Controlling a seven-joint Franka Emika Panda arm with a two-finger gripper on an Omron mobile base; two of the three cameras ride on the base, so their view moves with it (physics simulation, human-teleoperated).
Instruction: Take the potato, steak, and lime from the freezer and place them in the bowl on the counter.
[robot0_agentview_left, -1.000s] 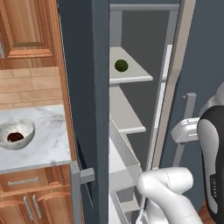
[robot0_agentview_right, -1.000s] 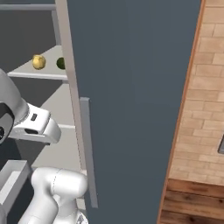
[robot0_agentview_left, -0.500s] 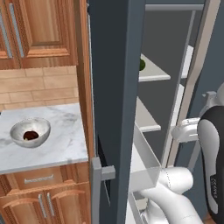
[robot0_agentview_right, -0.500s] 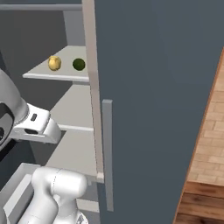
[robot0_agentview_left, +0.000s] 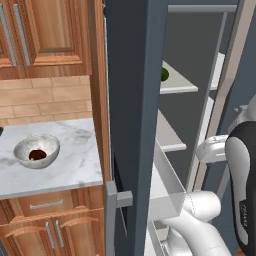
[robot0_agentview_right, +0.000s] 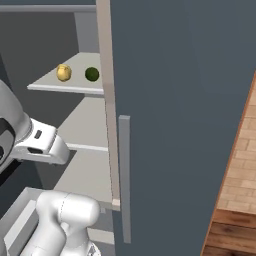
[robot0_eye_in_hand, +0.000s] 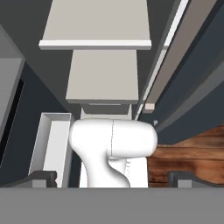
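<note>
The freezer (robot0_agentview_right: 175, 125) stands open, and its door edge (robot0_agentview_left: 132, 100) crosses the middle of the left base view. On an upper shelf (robot0_agentview_right: 65, 87) the yellow-tan potato (robot0_agentview_right: 63, 72) and the dark green lime (robot0_agentview_right: 92, 74) lie side by side, a little apart. Part of the lime (robot0_agentview_left: 164, 74) peeks out past the door edge. The silvery bowl (robot0_agentview_left: 36, 150) sits on the marble counter (robot0_agentview_left: 70, 165) with the dark brown-red steak (robot0_agentview_left: 36, 154) inside it. My gripper (robot0_eye_in_hand: 113, 179) is open and holds nothing, pointing down past the freezer's lower shelves, well below the potato and lime.
The freezer's long grey bar handle (robot0_agentview_right: 124, 175) runs down the door. A white bin is fixed to the inside of the open freezer door beside my arm. Reddish-brown cabinets (robot0_agentview_left: 50, 30) hang above the counter. Wooden floor (robot0_eye_in_hand: 188, 159) shows to the right.
Both base views have shifted, so the camera moved with the base; the freezer and counter now look further right. The potato, lime and bowl kept their places. The gripper stayed open.
</note>
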